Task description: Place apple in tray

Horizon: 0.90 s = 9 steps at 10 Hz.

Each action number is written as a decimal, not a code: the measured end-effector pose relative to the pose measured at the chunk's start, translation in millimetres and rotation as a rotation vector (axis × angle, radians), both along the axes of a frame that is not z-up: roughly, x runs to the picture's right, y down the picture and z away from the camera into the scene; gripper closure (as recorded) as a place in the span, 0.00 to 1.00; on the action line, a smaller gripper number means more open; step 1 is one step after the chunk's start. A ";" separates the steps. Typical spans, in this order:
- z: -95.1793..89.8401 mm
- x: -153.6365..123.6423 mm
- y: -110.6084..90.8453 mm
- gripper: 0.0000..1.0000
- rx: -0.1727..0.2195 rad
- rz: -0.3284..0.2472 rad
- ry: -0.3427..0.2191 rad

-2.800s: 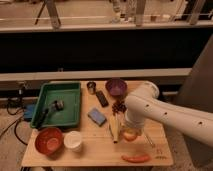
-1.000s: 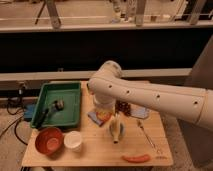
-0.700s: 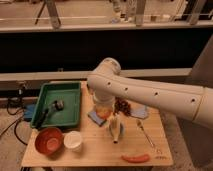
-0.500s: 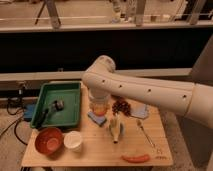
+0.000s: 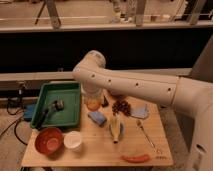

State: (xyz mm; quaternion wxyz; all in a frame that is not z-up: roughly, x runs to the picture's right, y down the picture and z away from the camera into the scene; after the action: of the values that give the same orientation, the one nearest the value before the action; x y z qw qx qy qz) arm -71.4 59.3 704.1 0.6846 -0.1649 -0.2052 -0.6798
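Note:
The apple (image 5: 93, 106), small and yellow-orange, hangs in my gripper (image 5: 93, 101), which is shut on it. It is held well above the table, beside the right rim of the green tray (image 5: 70, 120). The white arm reaches in from the right and bends down over this spot, hiding the top of the apple. The tray lies at the table's left and holds a dark long-handled tool (image 5: 51, 108).
A reddish-brown bowl (image 5: 48, 141) and a white cup (image 5: 73, 141) stand in front of the tray. A blue sponge (image 5: 97, 118), a banana (image 5: 116, 128), a dark cluster (image 5: 121, 106), a blue cloth (image 5: 140, 111), a fork (image 5: 145, 134) and a carrot (image 5: 136, 158) lie to the right.
My gripper has carried the apple leftward from the right side of the table to just beside the tray's right rim.

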 end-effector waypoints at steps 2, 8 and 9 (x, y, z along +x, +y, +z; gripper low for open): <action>2.5 -18.6 -7.6 0.98 0.009 -0.011 -0.003; 24.2 -52.7 -21.7 0.92 0.036 -0.056 -0.017; 26.3 -53.9 -23.6 0.82 0.041 -0.060 -0.019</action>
State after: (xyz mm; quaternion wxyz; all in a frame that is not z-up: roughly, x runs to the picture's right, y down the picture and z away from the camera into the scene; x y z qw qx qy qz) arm -125.3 35.6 730.4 0.6650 -0.1504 -0.1924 -0.7058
